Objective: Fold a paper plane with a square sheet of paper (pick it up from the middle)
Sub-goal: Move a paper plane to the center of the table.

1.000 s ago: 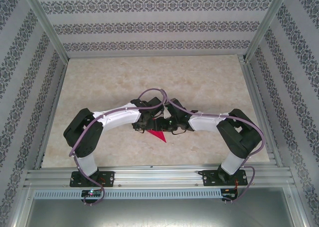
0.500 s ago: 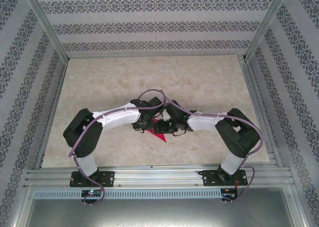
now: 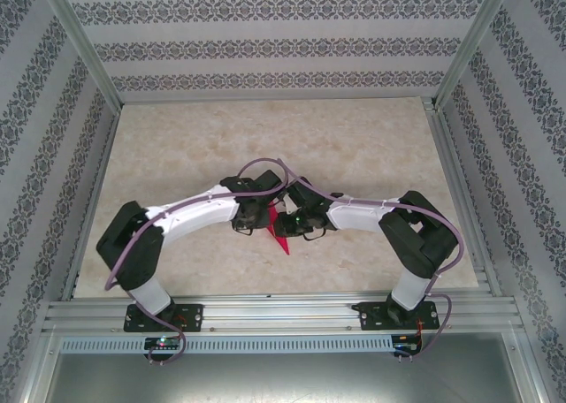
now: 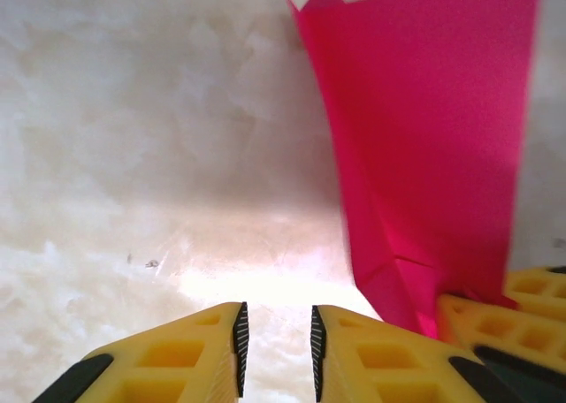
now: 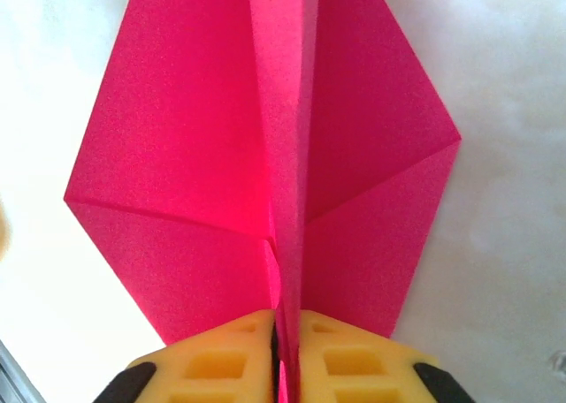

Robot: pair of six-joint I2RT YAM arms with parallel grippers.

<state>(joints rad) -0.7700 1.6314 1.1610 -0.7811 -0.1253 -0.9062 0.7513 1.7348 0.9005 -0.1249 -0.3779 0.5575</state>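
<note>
Magenta-pink folded paper sheet [image 3: 279,235], one, on the beige marbled tabletop [image 3: 177,138] toward its near edge. Two yellow-fingered grippers: right gripper [image 5: 285,345] pinching the centre crease, left gripper [image 4: 276,337] just beside, jaws narrowly apart.

Marbled cream table [image 3: 177,147] beneath paper plane [image 3: 279,237]

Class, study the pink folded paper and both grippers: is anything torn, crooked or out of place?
Nothing serious. The folded pink paper is untorn; the right gripper pinches its centre ridge squarely. Its side corners sit at unequal heights, possibly just camera angle. The left gripper sits beside it, slightly open, empty.
</note>
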